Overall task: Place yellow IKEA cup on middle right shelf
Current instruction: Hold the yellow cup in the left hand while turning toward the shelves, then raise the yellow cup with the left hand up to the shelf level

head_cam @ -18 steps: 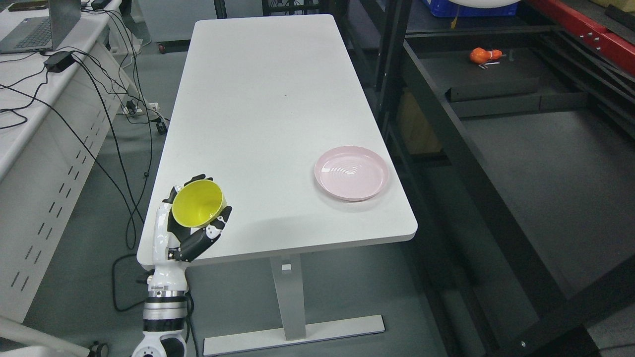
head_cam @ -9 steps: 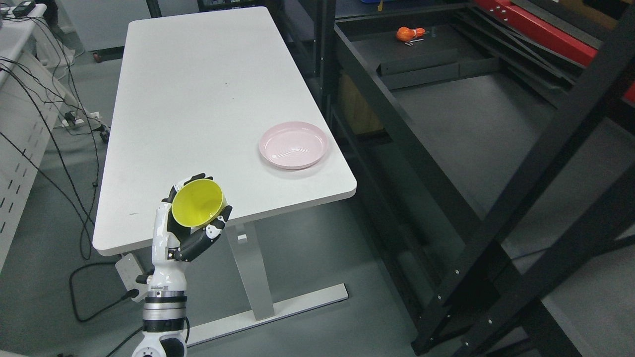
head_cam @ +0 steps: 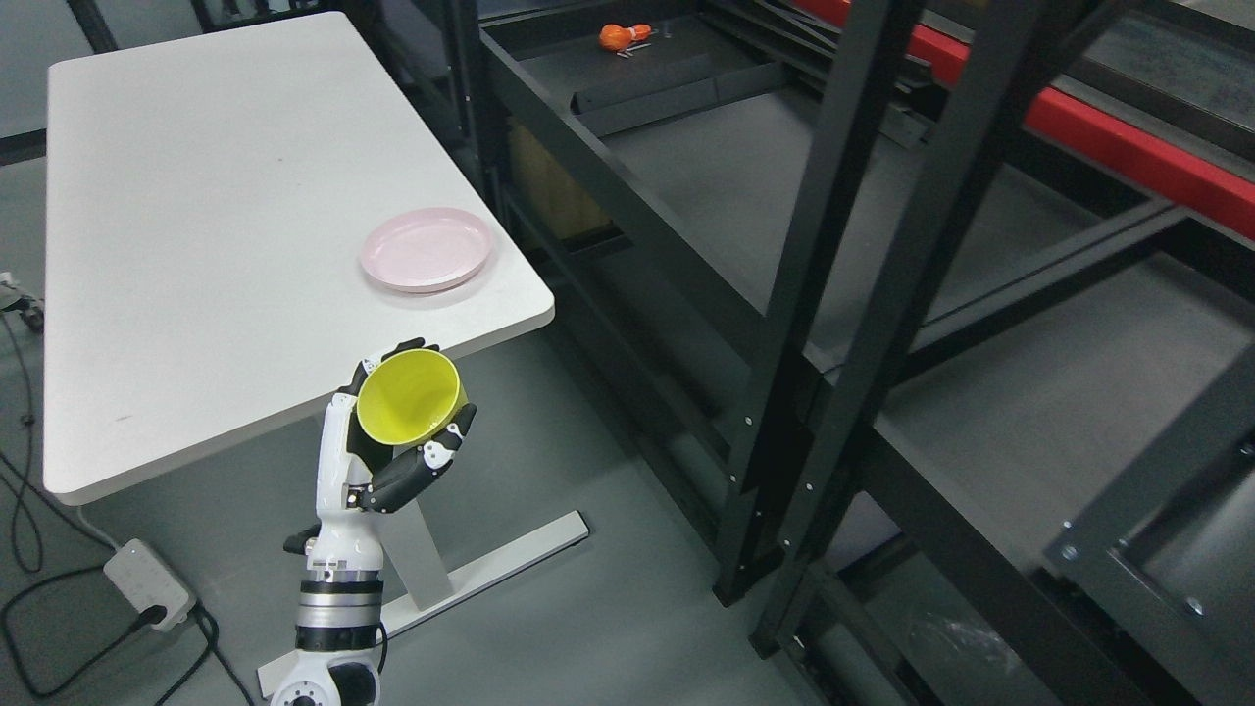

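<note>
Head view shows a black shelving rack (head_cam: 863,294) filling the right side, its dark shelf decks bare near the robot, presumably the destination. White table (head_cam: 196,245) stands left, carrying a pink plate (head_cam: 426,249) near its corner. Left hand (head_cam: 392,461) is raised off the table edge, fingers wrapped round the yellow cup (head_cam: 410,397), mouth tilted toward camera, evidently for carrying

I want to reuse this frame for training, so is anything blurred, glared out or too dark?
Head view: sharp throughout; the yellow cup in the left hand is crisp. Mild sheen on the pink plate, no blown highlights. The black shelf rack reads dark, with details below it murky.
</note>
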Robot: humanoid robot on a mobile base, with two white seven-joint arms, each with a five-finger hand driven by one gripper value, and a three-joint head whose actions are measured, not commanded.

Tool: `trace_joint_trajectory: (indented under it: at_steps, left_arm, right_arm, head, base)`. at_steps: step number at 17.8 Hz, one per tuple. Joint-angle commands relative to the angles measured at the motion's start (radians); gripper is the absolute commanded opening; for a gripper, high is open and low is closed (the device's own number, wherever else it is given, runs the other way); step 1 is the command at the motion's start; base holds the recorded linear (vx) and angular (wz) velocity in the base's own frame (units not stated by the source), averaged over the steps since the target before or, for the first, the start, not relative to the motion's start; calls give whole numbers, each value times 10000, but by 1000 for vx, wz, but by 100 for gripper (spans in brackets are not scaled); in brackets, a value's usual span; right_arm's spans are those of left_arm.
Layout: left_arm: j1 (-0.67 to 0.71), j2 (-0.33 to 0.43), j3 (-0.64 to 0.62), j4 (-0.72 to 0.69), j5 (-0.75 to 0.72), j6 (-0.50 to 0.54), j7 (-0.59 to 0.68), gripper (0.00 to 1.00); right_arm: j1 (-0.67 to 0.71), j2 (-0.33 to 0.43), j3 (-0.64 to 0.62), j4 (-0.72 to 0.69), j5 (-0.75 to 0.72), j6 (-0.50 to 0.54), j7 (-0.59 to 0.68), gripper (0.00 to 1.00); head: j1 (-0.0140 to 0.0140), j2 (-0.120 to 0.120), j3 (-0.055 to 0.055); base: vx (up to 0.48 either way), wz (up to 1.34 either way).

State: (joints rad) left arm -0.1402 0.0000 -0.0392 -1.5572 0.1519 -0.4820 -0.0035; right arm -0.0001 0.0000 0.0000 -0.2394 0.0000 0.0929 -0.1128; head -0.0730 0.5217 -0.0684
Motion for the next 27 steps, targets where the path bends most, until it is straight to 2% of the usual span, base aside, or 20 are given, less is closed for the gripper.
trace_joint_trajectory:
  at_steps: [1, 14, 21, 27]
  left_arm:
    - [-253, 174, -696, -29, 0, 19, 4, 1]
    - [-1526, 174, -1924, -105, 0, 19, 4, 2]
    - [-2278, 174, -2337, -1361, 0, -58, 4, 2]
    - [-2325, 174, -3901, -2037, -16, -73, -11, 2]
  right_arm:
    - [139, -175, 169, 1, -245, 7, -37, 99]
    - [139, -175, 169, 1, -245, 7, -37, 99]
    - [139, -175, 169, 1, -245, 7, -37, 99]
    - [139, -175, 169, 1, -245, 7, -37, 99]
  head:
    - [0, 0, 0]
    - [0, -1, 0]
    - [0, -3, 0]
    - [0, -3, 0]
  base:
    - [-226, -530]
    - [-217, -797]
    - [-39, -496]
    - [36, -86]
